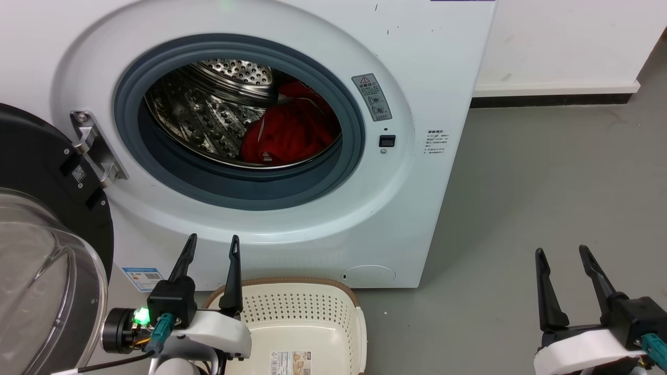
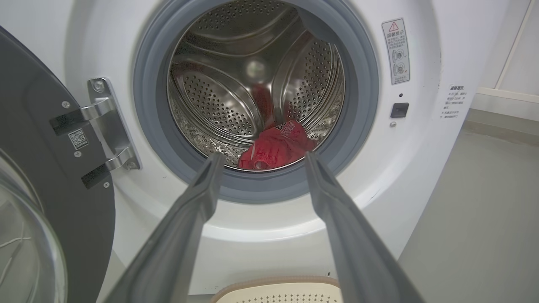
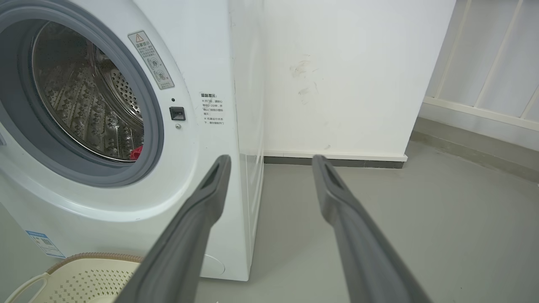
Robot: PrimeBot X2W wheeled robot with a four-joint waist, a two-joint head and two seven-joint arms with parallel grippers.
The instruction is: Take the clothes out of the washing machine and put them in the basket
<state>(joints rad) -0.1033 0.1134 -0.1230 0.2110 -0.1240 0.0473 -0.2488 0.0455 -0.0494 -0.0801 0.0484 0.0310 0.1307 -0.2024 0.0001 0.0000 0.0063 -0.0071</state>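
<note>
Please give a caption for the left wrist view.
Open left hand pointing at the red garment inside the washing machine.

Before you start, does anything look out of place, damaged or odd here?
Nothing serious. The washer has a few small dark scuff marks on its upper right front, and the wall beside it carries faint smudges. The door is swung open, the red garment lies in the drum, the basket stands upright.

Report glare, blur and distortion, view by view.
Head view: sharp, even light, pale reflections on the door glass. Left wrist view: near fingers soft, bright glints on the steel drum. Right wrist view: fingers soft too, wall evenly lit, no hard shadows.
</note>
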